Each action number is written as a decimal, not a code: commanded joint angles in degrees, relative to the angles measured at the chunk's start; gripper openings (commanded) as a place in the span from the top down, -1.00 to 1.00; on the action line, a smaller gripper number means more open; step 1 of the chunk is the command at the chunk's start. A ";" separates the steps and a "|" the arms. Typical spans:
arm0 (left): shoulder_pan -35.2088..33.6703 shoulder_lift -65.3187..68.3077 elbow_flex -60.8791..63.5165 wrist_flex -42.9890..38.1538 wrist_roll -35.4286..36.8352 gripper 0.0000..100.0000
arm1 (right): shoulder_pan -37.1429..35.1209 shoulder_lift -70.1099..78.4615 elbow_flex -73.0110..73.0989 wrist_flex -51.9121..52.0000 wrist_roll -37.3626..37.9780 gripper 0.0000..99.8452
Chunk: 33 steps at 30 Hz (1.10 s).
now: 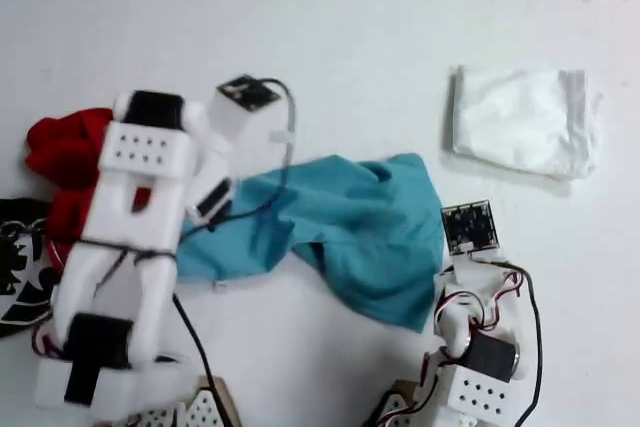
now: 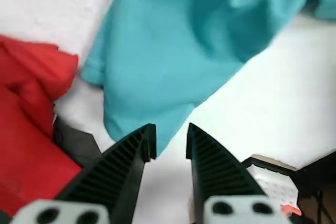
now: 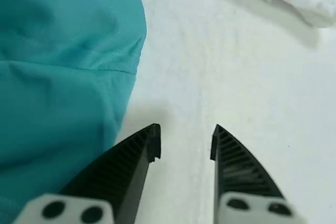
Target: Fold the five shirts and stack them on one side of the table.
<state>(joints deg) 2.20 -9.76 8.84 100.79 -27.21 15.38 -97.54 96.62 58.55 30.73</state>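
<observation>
We note the left arm [image 1: 130, 237] stretched from the near left edge toward the middle of the table [image 1: 350, 37]. Its left gripper [image 2: 170, 141] hangs at the left edge of the teal shirt [image 1: 350, 227], jaws parted and gripping nothing. The right arm [image 1: 480, 347] sits folded low at the near right, with the right gripper [image 3: 185, 142] just off the teal shirt's right edge, jaws likewise apart and empty. The teal shirt lies crumpled at centre. A folded white shirt [image 1: 525, 122] rests far right. A red shirt [image 1: 60, 152] and a black patterned shirt [image 1: 18, 267] are bunched at left.
</observation>
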 commanded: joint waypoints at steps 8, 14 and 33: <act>11.69 -9.23 28.26 -10.90 -8.79 0.76 | -0.04 -0.84 0.62 -1.01 0.09 0.67; 7.82 -9.14 39.87 -25.32 -10.11 0.75 | -0.04 -0.84 0.62 -1.01 0.09 0.67; -7.03 18.20 10.15 -22.86 -6.07 0.68 | -0.04 -0.84 0.62 -1.01 0.09 0.67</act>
<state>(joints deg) -4.13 7.82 26.68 74.86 -34.24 15.38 -97.54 96.62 58.55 30.73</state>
